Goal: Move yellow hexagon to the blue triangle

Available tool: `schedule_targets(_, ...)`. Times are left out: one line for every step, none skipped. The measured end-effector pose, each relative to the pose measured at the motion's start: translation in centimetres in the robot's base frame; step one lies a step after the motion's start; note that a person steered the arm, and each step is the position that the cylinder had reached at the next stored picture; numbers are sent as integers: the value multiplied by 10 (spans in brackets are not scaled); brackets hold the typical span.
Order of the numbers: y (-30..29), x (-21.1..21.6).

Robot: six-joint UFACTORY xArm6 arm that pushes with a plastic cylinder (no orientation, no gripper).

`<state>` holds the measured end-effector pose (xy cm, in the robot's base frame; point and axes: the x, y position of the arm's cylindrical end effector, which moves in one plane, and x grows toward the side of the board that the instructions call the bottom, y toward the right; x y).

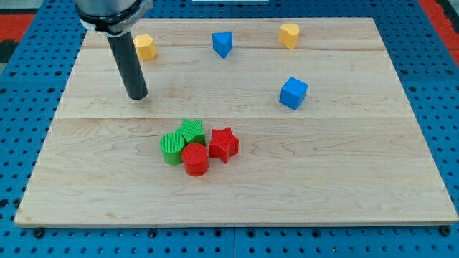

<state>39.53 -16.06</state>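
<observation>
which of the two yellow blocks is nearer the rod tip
The yellow hexagon at the view's top left, just up and right of my tip. The other yellow block sits far off at the top right.

Bench inspection: I count eight blocks on the wooden bench (344, 179).

Along the view's top: yellow hexagon (145, 47), blue triangle (223, 44), a second yellow block (289, 35). Blue cube (292, 93) sits alone, right of centre. Mid-bench, four huddle touching: green star (191, 131), green cylinder (172, 148), red cylinder (195, 159), red star (223, 144). My tip (137, 96) rests below the hexagon.
</observation>
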Motion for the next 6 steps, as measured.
schedule_targets(-33,-11)
schedule_targets(-41,-64)
schedule_targets(-44,-103)
schedule_targets(4,-126)
schedule_targets(85,-118)
schedule_targets(141,-115)
